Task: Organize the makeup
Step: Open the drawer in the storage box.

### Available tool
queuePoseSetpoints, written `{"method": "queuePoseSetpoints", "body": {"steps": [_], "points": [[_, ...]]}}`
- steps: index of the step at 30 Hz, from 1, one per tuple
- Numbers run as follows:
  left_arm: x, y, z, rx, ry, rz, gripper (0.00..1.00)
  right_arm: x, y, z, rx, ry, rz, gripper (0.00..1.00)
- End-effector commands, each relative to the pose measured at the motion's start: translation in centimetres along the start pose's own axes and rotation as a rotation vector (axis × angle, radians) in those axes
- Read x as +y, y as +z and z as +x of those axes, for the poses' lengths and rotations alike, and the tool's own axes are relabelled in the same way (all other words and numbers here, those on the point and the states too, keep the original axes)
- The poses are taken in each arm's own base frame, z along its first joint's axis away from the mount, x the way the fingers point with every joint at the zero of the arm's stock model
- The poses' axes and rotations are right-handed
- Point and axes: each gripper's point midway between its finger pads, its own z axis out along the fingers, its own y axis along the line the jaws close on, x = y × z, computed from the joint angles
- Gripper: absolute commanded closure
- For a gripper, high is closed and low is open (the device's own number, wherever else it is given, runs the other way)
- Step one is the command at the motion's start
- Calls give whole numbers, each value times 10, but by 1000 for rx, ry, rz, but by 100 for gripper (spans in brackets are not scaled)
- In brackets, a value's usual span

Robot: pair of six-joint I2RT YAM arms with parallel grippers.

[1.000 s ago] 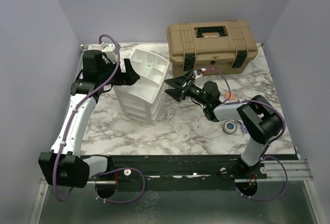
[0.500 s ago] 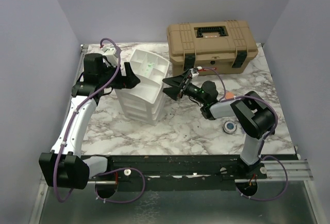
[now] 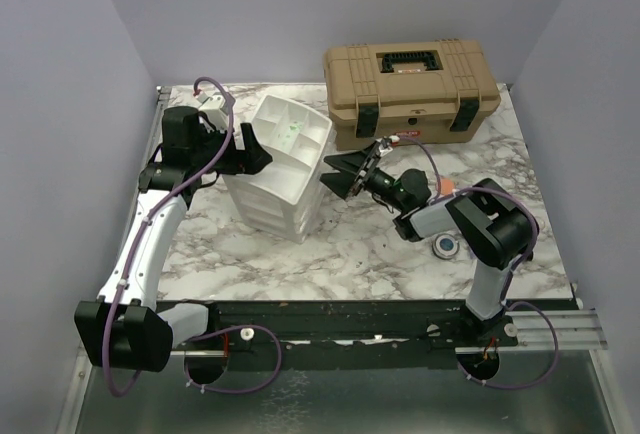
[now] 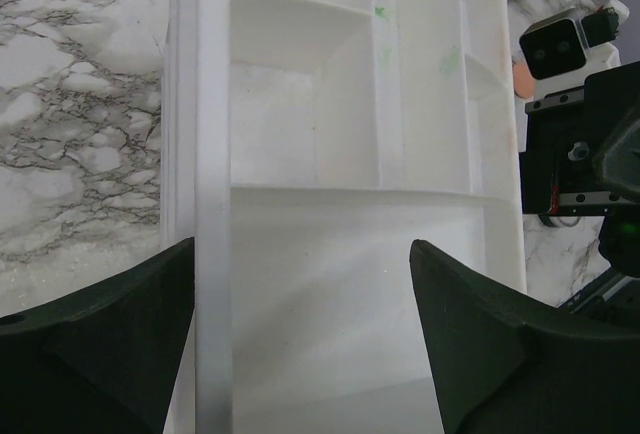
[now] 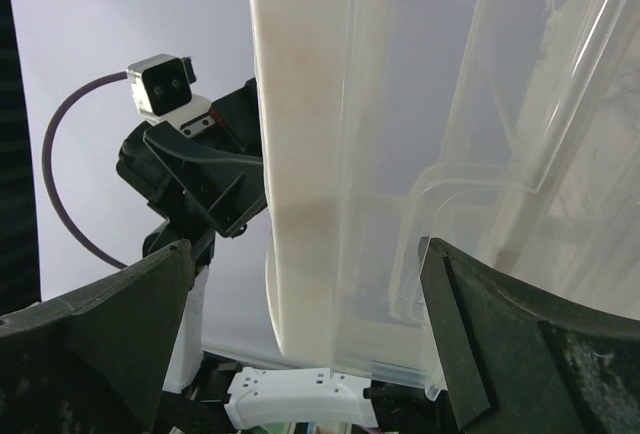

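Two robot arms reach toward a white drawer unit (image 3: 275,169) standing mid-left on a marble surface (image 3: 350,254). From above, the left tool (image 3: 258,147) sits at the unit's upper left edge. The right tool (image 3: 338,172) is just off its right side. Both are spread wide and grasp nothing. A tan toolbox (image 3: 410,79), lid down, stands at the back. The makeup in sight lies well apart from the unit, on the right. A round blue-centred compact (image 3: 445,246) is near the right arm's base, and a salmon disc (image 3: 447,187) is half hidden by that arm. No other cosmetics can be made out.

The left wrist view looks down into the unit's top tray, showing white dividers and a few green smudges. The dark fingers (image 4: 110,344) straddle the tray, released.

In the right wrist view, the fingers (image 5: 100,344) bracket the unit's corner and a clear drawer front, with a gap on the left side only.

The likely risk is that the light plastic unit gets pushed from one side harder than the other and slides or tips. The right forearm, passing just beside the disc, could also sweep it along the surface.
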Motion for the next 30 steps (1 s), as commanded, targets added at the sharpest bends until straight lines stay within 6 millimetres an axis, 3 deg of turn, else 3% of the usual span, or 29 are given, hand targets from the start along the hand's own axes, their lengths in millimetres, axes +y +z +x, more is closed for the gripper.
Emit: {"method": "queuePoseSetpoints", "body": {"steps": [1,16,24,27,30], "points": [[2,-1,18,46,-41,-19,14,50,-11,4,-27,-65,-183,0],[6,1,20,52,-44,-41,14,54,-34,6,-85,-90,-168,2],[7,1,21,56,-42,-43,14,40,-58,2,-121,-91,-146,5],[7,2,21,57,-42,-40,14,37,-60,0,-139,-98,-120,5],[5,1,19,52,-39,-36,13,29,-50,2,-100,-119,-45,4]]}}
